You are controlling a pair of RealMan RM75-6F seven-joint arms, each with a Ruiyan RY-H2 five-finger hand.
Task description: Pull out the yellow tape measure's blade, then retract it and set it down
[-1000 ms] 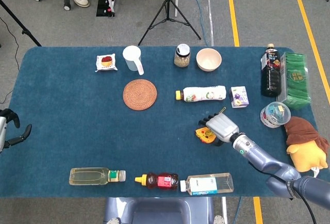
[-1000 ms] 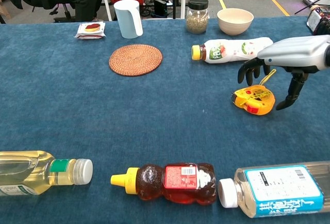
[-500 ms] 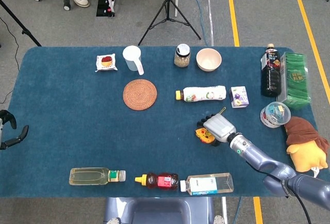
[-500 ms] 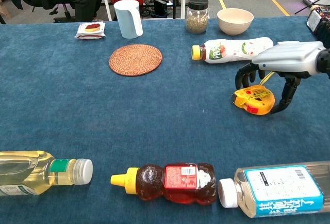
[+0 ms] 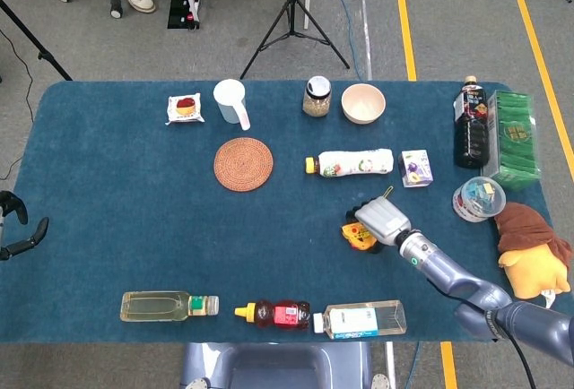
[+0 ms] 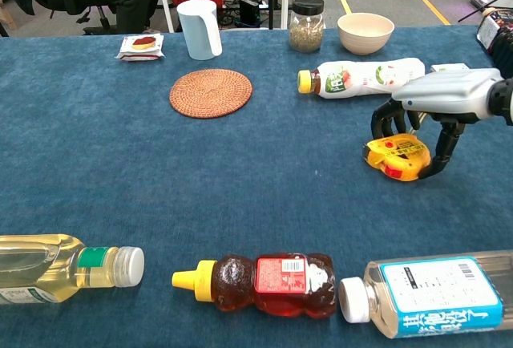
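The yellow tape measure (image 5: 358, 235) (image 6: 396, 158) lies right of the table's middle on the blue cloth, slightly tilted. My right hand (image 5: 384, 220) (image 6: 442, 94) arches over it, fingers curled down behind its far side and the thumb against its near right edge, gripping it. No blade shows outside the case. My left hand (image 5: 14, 229) hangs at the table's far left edge with its fingers apart and nothing in it; the chest view does not show it.
A lying white bottle (image 5: 351, 163) (image 6: 362, 77) and a small purple carton (image 5: 415, 168) sit just beyond the tape. Along the front edge lie a clear bottle (image 6: 433, 296), a honey bear (image 6: 264, 284) and an oil bottle (image 5: 167, 305). A woven coaster (image 5: 243, 164) sits centre-left.
My right hand has come down over the tape measure and closed its fingers and thumb around it; the tape has shifted slightly. The left hand has drifted a little toward the table's edge.
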